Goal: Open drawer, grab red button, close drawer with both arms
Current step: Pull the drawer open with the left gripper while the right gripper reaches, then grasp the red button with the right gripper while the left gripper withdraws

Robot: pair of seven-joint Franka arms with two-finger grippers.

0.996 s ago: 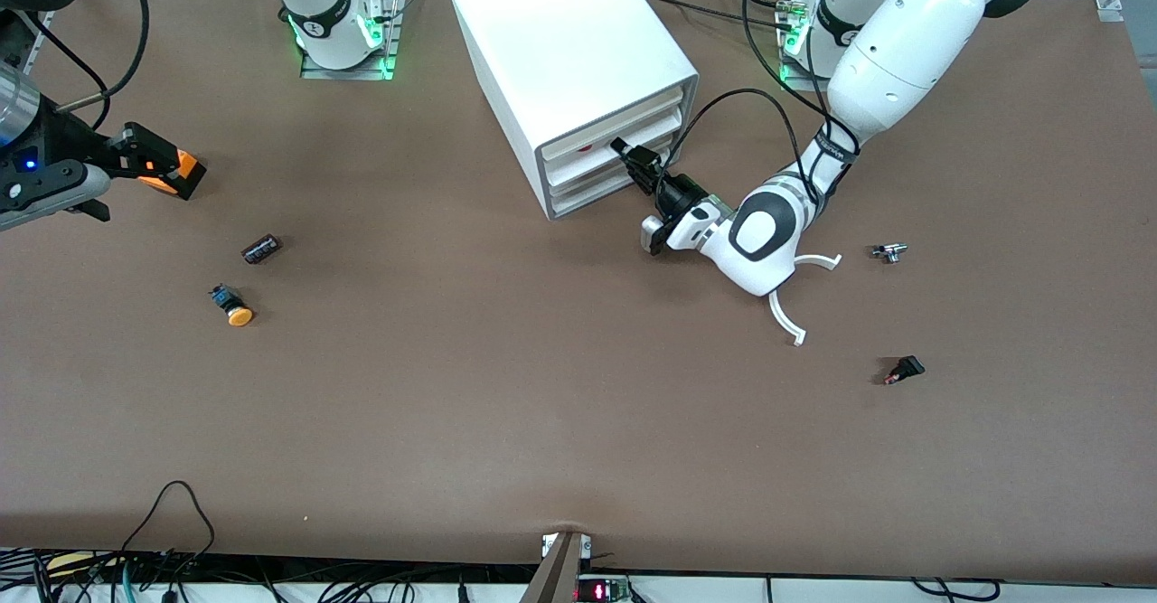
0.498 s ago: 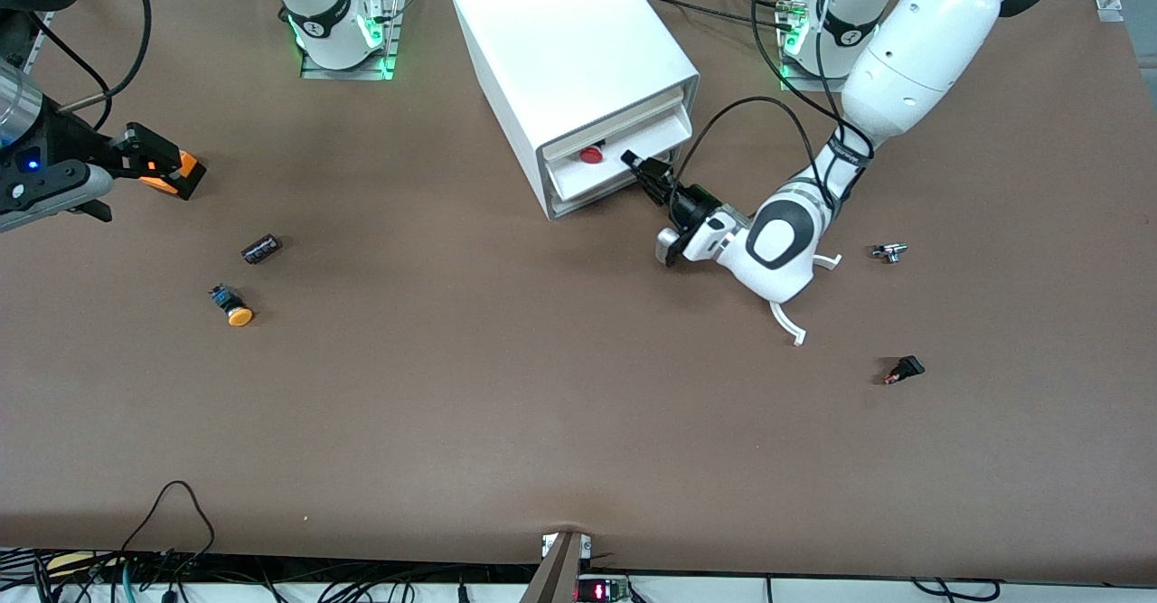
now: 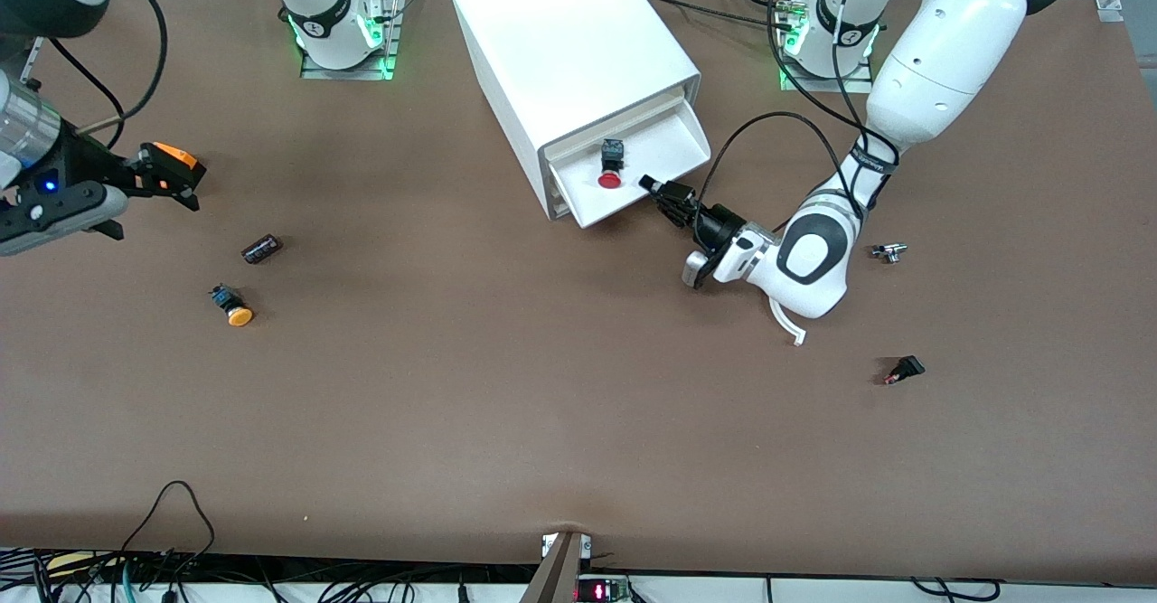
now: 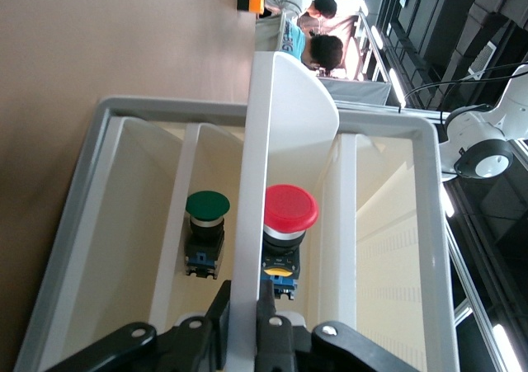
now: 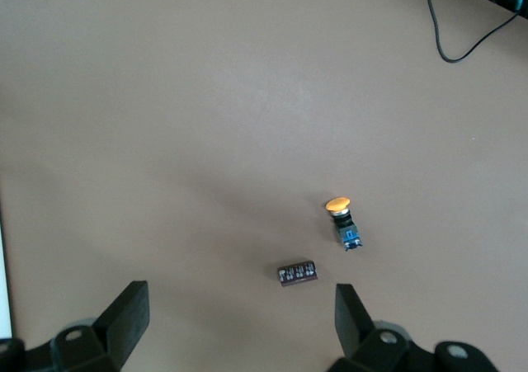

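Right arm waits, its black two-finger right gripper (image 3: 167, 174) spread wide and empty over bare table, well apart from the big white box cabinet (image 3: 569, 61) toward the left arm's end. The cabinet's shallow white plastic drawer (image 3: 669, 146) stands pulled out, the small red-capped push button (image 3: 610, 166) lying in it. The black left gripper (image 3: 658, 194) is clamped on the drawer's front lip; the button looks light, rigid and slick-capped, likely best pinched across its dark body.

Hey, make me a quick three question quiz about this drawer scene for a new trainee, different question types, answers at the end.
1. True or false: the red-capped push button lies in the pulled-out white plastic drawer.
2. What does the shut left gripper clamp? A) the drawer's front B) the orange-capped button C) nothing
3. Fill in: the open right gripper hangs over the bare brown ____.

Key: 1 true; 2 A; 3 table.
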